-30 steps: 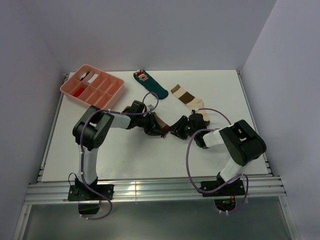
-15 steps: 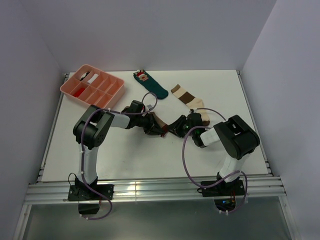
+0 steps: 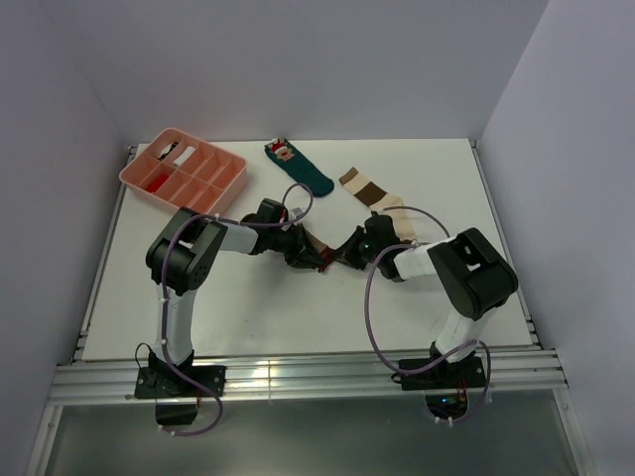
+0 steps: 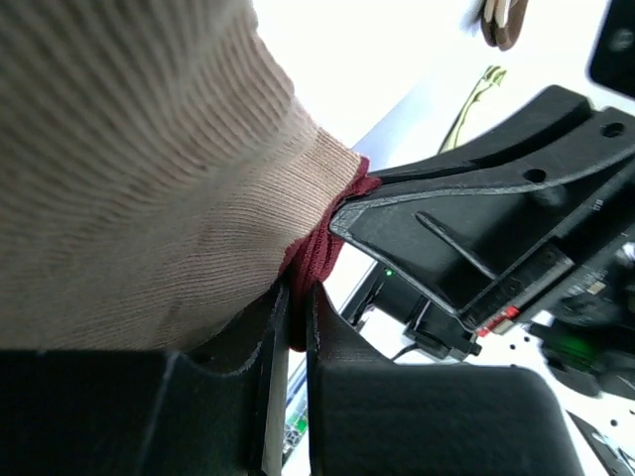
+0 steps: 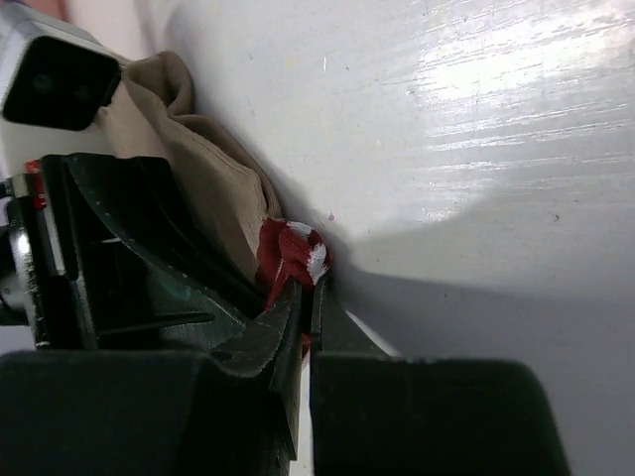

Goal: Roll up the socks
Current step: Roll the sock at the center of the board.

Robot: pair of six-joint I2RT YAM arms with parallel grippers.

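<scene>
While the tan sock (image 3: 316,240) is sitting bunched near the middle of the worktop (image 3: 248,307), its red end is being pinched from both sides at once. The tan body is trailing off from that red end toward the far left, under the left arm's gripper, so the sock's long axis is running roughly from the pinch point back along the left arm.

The left gripper (image 4: 295,297) is closing almost fully on the red edge, with only a thin fold of fabric between its jaws. The right gripper (image 5: 306,297) is clamping fully on the red-and-white tip just beside it. The two sets of fingers are meeting nearly nose to nose. With both grips crowding one end, I judge that any rolling has to carry that end toward the tan body, which is lying on the left arm's side.

The banded sock (image 3: 377,196) is lying flat beyond the right gripper, toward the far right corner, its length slanting from the far edge down to the right; the right arm is plainly the nearer one. Further out, the teal sock (image 3: 303,167) is lying by the far edge and the pink tray (image 3: 134,177) is sitting at the far left corner.
</scene>
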